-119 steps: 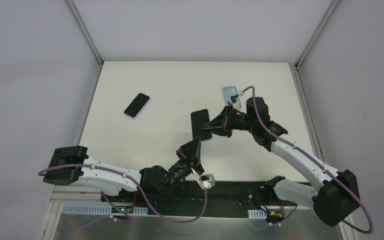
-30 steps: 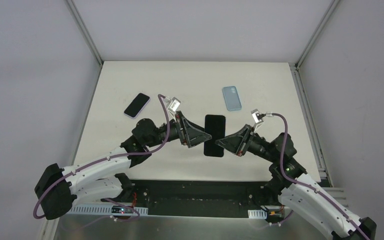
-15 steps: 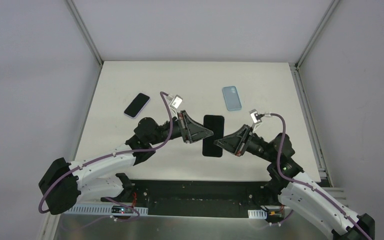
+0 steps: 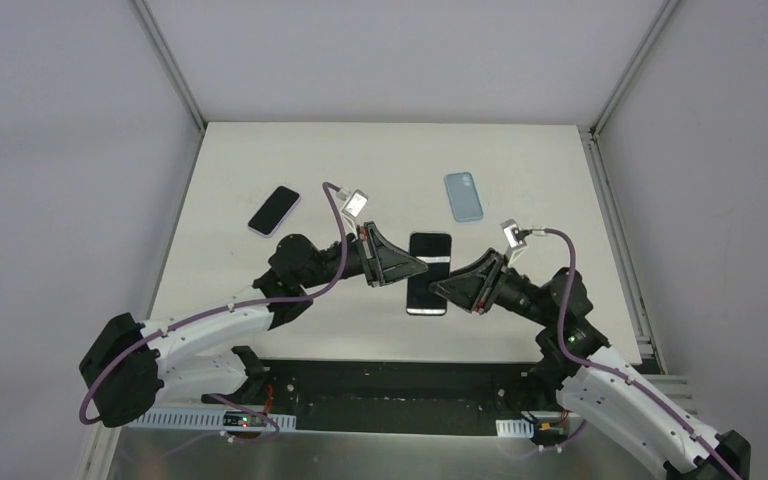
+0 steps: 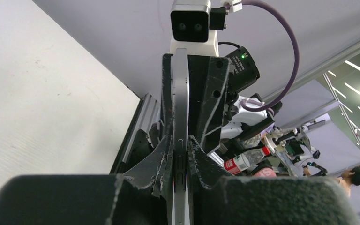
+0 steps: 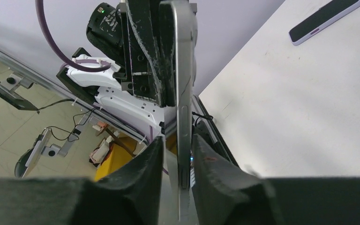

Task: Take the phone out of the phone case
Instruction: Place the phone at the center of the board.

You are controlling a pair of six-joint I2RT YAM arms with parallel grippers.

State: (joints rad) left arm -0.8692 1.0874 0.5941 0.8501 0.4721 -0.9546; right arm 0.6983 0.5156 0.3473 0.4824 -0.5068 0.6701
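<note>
The black slab phone with a silvery edge [image 4: 430, 250] is held above the middle of the white desk [image 4: 290, 160], out of the light-blue soft case [image 4: 464, 196] lying at 1 o'clock. The left hand [image 4: 415, 267] clamps its 9 o'clock edge. The right hand [image 4: 442, 288], at 4 o'clock, sits slack, with a gap beside one finger. The left should squeeze firmly before the right backs straight out.

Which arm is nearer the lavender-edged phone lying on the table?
Left. The left arm lies just beside the lavender-edged phone; the right arm is well off to its right, beyond the raised black phone.
</note>
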